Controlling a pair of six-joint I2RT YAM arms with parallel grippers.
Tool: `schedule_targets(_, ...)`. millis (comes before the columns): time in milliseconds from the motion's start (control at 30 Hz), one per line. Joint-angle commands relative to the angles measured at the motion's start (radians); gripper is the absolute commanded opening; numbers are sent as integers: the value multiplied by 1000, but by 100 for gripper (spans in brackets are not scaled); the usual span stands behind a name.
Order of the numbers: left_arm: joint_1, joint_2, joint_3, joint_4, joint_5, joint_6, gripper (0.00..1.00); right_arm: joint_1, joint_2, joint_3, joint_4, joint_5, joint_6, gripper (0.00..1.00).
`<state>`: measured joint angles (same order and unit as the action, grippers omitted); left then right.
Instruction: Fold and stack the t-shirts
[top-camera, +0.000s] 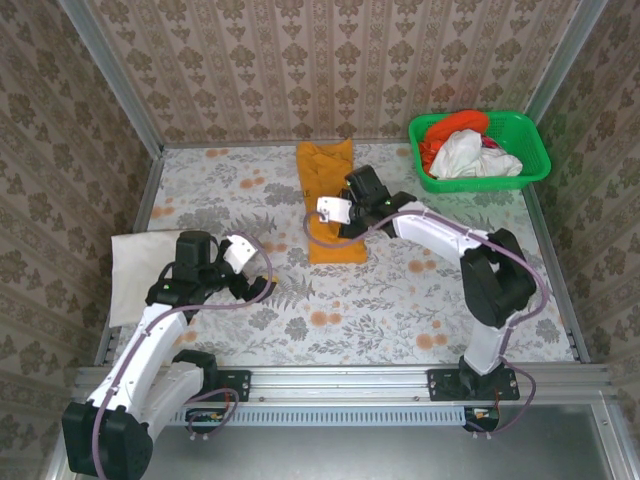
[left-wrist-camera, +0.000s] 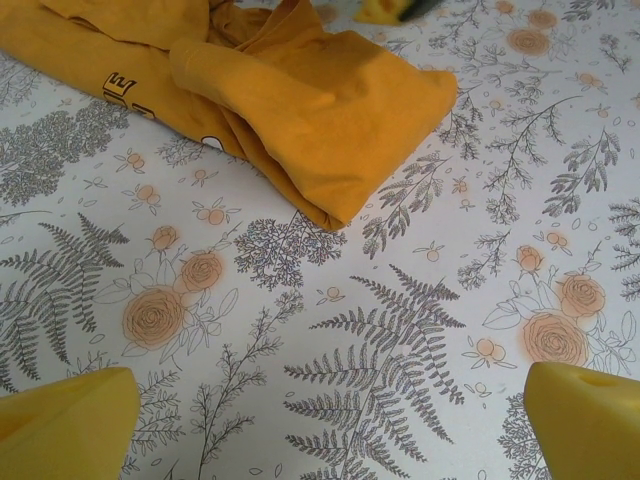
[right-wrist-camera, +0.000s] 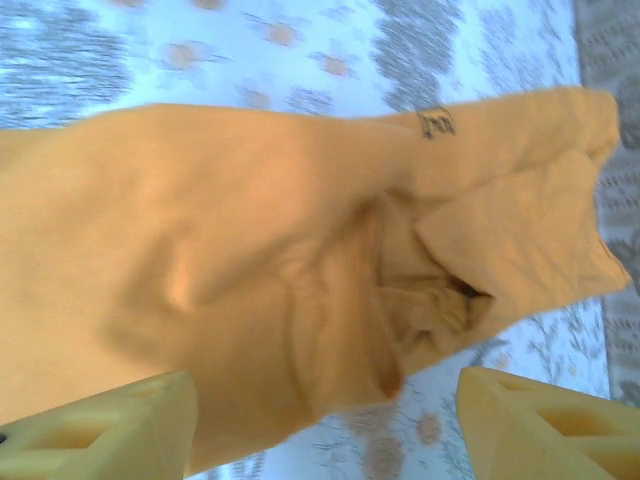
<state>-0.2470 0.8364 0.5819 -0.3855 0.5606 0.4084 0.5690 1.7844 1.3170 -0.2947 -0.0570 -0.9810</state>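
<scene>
We see the left end effector (left-wrist-camera: 325, 425) spread as wide as it goes, its jaws holding nothing, hanging over bare floral worktop (left-wrist-camera: 420, 330). The amber-orange t-shirt (left-wrist-camera: 300, 110) lies ahead of it and somewhat to its right, folded into a long strip and clear of its fingers. The right end effector (right-wrist-camera: 320, 430) stands over that same shirt with its jaws parted and no cloth pinched between them. The fabric spreads below it, and the crumpled collar end lies just ahead. In the top view, a folded white t-shirt (top-camera: 135, 270) lies at the worktop's edge, just beside the left end effector on its outer side. Well off to the right of the right end effector, a green basket (top-camera: 480, 184) holds a white shirt (top-camera: 470, 155) and a red-orange shirt (top-camera: 452, 125).
</scene>
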Motion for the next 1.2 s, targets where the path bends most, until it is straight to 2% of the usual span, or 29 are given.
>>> schedule_targets(0, 2, -13, -19, 32, 2, -3, 100, 43, -51, -93, 2, -130, -87, 69)
schedule_targets(200, 3, -6, -28, 45, 8, 2, 100, 83, 11, -105, -32, -112, -106, 64)
schedule_targets(467, 3, -16, -34, 37, -4, -5, 100, 68, 135, -74, -4, -68, -104, 62)
schedule_targets(633, 3, -31, -39, 35, -16, -5, 100, 60, 204, -54, 26, 21, -97, 60)
schedule_targets(667, 3, -32, -40, 35, -18, -4, 100, 60, 214, -51, 20, 28, -90, 57)
schedule_targets(700, 3, -34, -41, 35, -21, -5, 100, 60, 221, -45, 11, 33, -79, 49)
schedule_targets(767, 3, -37, -42, 35, -26, -7, 100, 61, 229, -38, -10, 44, -60, 22)
schedule_targets(867, 3, -34, -42, 48, -32, -28, 100, 63, 212, -53, -33, 49, -43, 2)
schedule_targets(933, 3, -31, -42, 83, -60, -100, 100, 69, 177, -73, -49, 37, -32, 0)
schedule_targets(1033, 4, -8, -28, 154, -154, -325, 100, 80, 93, -127, -71, -20, 14, 0)
schedule_targets(1100, 2, 30, -11, 190, -239, -550, 100, 92, 28, -175, -83, -63, 54, 0)
schedule_targets(1167, 2, 83, 3, 220, -273, -728, 100, 103, -24, -214, -107, -90, 87, 0)
